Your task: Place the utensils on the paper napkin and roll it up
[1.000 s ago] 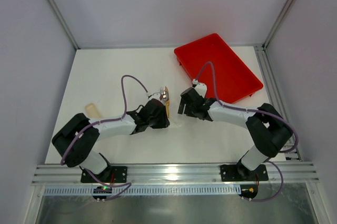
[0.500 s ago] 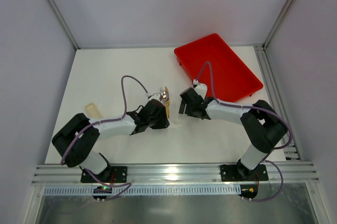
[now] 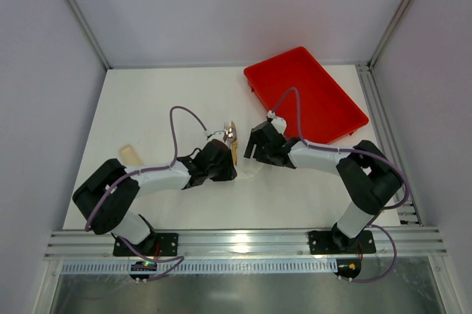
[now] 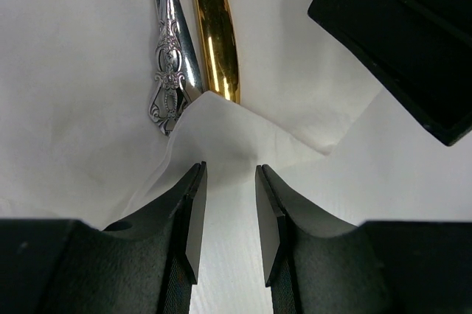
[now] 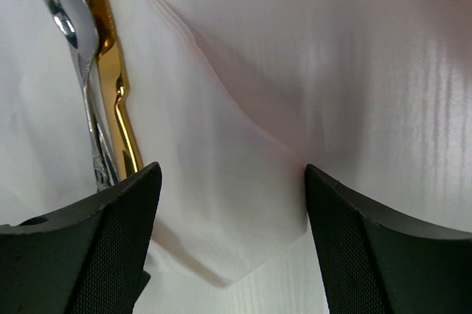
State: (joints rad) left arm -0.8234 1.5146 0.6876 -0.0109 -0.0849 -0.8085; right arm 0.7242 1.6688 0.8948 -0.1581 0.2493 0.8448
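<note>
The utensils lie together between my two grippers, on the white paper napkin. In the left wrist view an ornate silver handle and a golden handle run away from me, their near ends under a folded napkin corner. My left gripper stands narrowly open just short of that fold, nothing between its pads. My right gripper is wide open over another loose napkin flap, with the silver and golden pieces to its left.
A red tray sits at the back right, close behind the right arm. A small tan object lies on the table at the left. The right gripper's black body shows at the upper right of the left wrist view.
My right gripper has crept a little left toward the utensils. The left arm and the cutlery have stayed where they were.
</note>
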